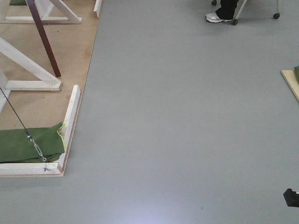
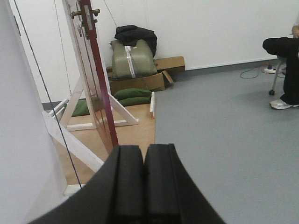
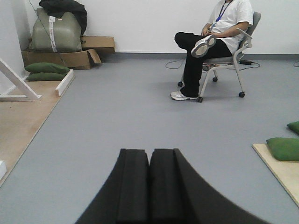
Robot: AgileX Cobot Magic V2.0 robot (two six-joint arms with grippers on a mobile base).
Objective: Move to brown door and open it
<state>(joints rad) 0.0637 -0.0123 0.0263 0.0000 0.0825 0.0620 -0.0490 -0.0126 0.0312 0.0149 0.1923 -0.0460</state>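
Note:
The brown door (image 2: 99, 79) stands edge-on at the left of the left wrist view, on a plywood platform (image 2: 138, 128) with white braces. A brass handle (image 2: 87, 13) sticks out near its top. In the front view only its dark reddish bottom edge (image 1: 44, 39) shows at the upper left. My left gripper (image 2: 145, 151) is shut and empty, a little right of the door's foot and short of it. My right gripper (image 3: 149, 154) is shut and empty over bare grey floor, facing away from the door.
A person sits on a wheeled chair (image 3: 224, 56) ahead on the right. Cardboard boxes (image 2: 149, 77), an olive bag and green sandbags (image 2: 133, 95) lie behind the platform. A steel cable with a turnbuckle (image 1: 35, 144) crosses a sandbag at the platform corner. Another board (image 1: 290, 81) lies right.

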